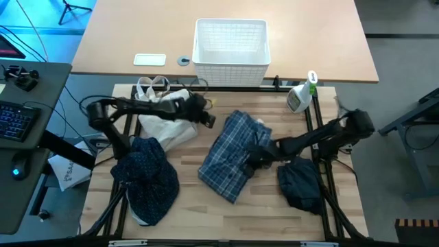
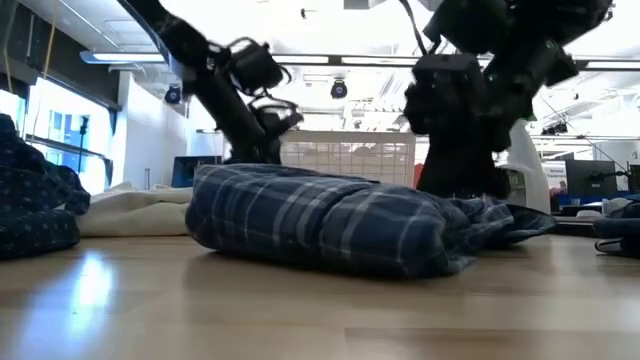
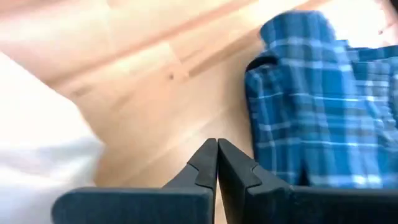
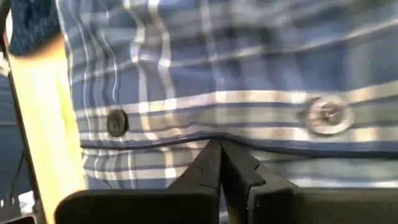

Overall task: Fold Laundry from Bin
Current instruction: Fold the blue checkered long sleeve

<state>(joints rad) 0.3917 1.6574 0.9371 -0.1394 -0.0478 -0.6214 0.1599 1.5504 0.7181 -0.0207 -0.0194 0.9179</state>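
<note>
The right gripper (image 4: 219,149) has its jaws pressed together at the buttoned edge of the plaid shirt (image 1: 233,154); whether a pinch of cloth sits between them cannot be told. The left gripper (image 3: 217,149) has its jaws shut on nothing, hovering over bare desk (image 1: 206,213) between the cream cloth bag (image 1: 164,120) and the shirt's near edge.

The plaid shirt lies mid-desk, folded to a rough oblong, its long axis running from about 1 o'clock to 7 o'clock in the high view. The dotted navy shirt (image 1: 145,175) sits heaped at 8 o'clock of it, and the plain dark piece (image 1: 302,182) bunched at 4 o'clock. The bin (image 1: 230,42) stands at 12 o'clock, apparently emptied.

Judging by this, unloading is done, the plaid fold is well advanced, and two garments remain unfolded.
</note>
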